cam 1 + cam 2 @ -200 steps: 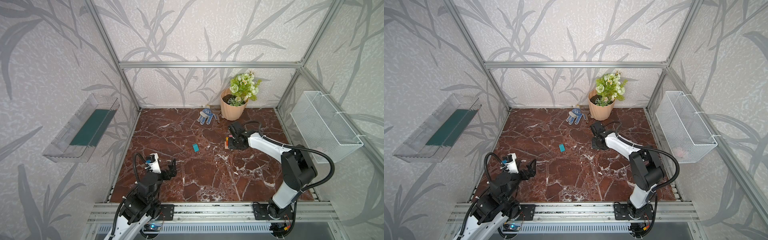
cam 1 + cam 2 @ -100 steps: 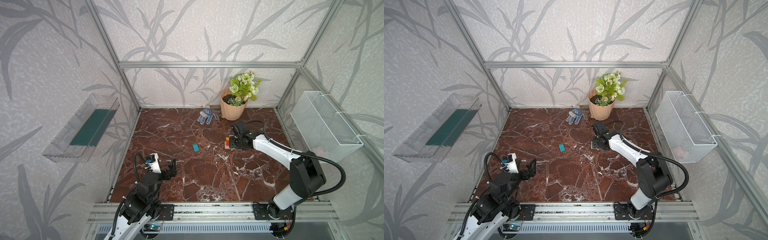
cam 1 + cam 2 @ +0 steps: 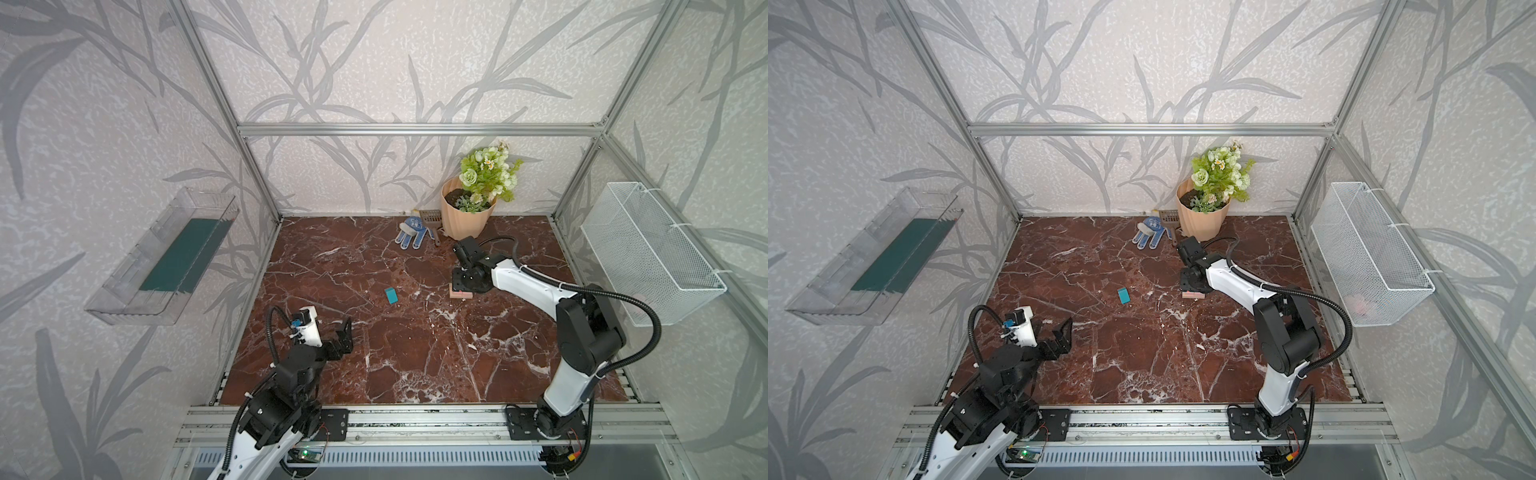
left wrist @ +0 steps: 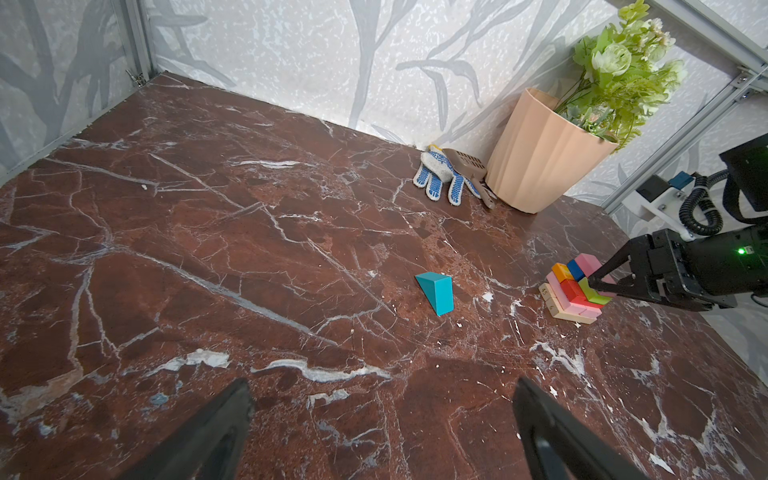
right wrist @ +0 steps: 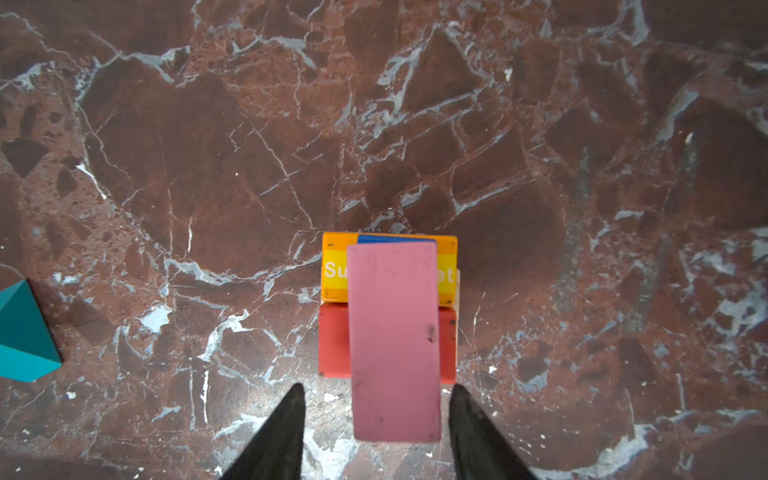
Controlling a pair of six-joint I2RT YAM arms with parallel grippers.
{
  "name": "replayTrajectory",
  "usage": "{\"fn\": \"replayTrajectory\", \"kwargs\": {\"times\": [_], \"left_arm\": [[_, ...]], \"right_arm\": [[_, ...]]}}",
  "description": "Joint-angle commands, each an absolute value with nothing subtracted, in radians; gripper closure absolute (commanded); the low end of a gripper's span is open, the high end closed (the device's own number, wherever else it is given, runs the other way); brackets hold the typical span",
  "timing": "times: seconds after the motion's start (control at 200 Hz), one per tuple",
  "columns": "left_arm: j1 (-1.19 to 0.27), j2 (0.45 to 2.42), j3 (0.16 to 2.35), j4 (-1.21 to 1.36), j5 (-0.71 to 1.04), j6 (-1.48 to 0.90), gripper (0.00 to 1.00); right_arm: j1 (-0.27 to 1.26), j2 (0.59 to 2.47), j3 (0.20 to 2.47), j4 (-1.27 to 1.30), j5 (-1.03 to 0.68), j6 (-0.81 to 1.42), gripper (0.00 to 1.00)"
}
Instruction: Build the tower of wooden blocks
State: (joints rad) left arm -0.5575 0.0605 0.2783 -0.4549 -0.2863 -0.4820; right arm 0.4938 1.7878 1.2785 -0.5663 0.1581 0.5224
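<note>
The tower [image 4: 575,289] stands right of the floor's middle: tan base, then pink, red, lime green, orange and blue blocks. A pink block [image 5: 394,340] lies flat on top, overhanging the red one. My right gripper [image 5: 376,388] hangs over the tower [image 3: 460,293], open, with a gap between each finger and the pink block. In the left wrist view its fingertips [image 4: 594,286] reach the tower's upper blocks. A teal wedge block [image 3: 390,295] lies alone on the floor to the tower's left. My left gripper [image 3: 347,332] is open and empty near the front left.
A peach flowerpot [image 3: 465,216] with green flowers stands at the back, with a blue-dotted glove [image 3: 411,235] and a brown scoop [image 3: 430,216] beside it. A white wire basket [image 3: 648,253] hangs on the right wall. A clear tray [image 3: 166,257] hangs on the left wall.
My right gripper has opened and let go of the pink block on the tower. The left arm has not moved.
</note>
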Motion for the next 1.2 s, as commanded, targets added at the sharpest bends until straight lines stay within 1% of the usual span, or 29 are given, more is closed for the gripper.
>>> {"fn": "replayTrajectory", "kwargs": {"times": [0.0, 0.14, 0.42, 0.535, 0.735, 0.975, 1.195], "left_arm": [[-0.563, 0.062, 0.282, -0.448, -0.291, -0.477, 0.01], [-0.562, 0.063, 0.282, -0.448, -0.292, -0.477, 0.01], [-0.563, 0.063, 0.282, -0.449, -0.292, -0.478, 0.01], [-0.562, 0.062, 0.281, -0.449, -0.292, -0.478, 0.01], [-0.563, 0.062, 0.281, -0.448, -0.292, -0.477, 0.01], [-0.563, 0.062, 0.281, -0.446, -0.293, -0.477, 0.01], [-0.562, 0.063, 0.281, -0.446, -0.293, -0.477, 0.01]], "right_arm": [[0.494, 1.798, 1.300, -0.606, 0.184, 0.517, 0.47], [0.495, 1.805, 1.306, -0.617, 0.200, 0.524, 0.55], [0.495, 1.825, 1.322, -0.632, 0.209, 0.531, 0.58], [0.495, 1.828, 1.323, -0.633, 0.211, 0.534, 0.63], [0.496, 1.834, 1.335, -0.643, 0.208, 0.535, 0.66], [0.496, 1.836, 1.339, -0.649, 0.204, 0.537, 0.65], [0.496, 1.839, 1.340, -0.652, 0.202, 0.534, 0.54]]}}
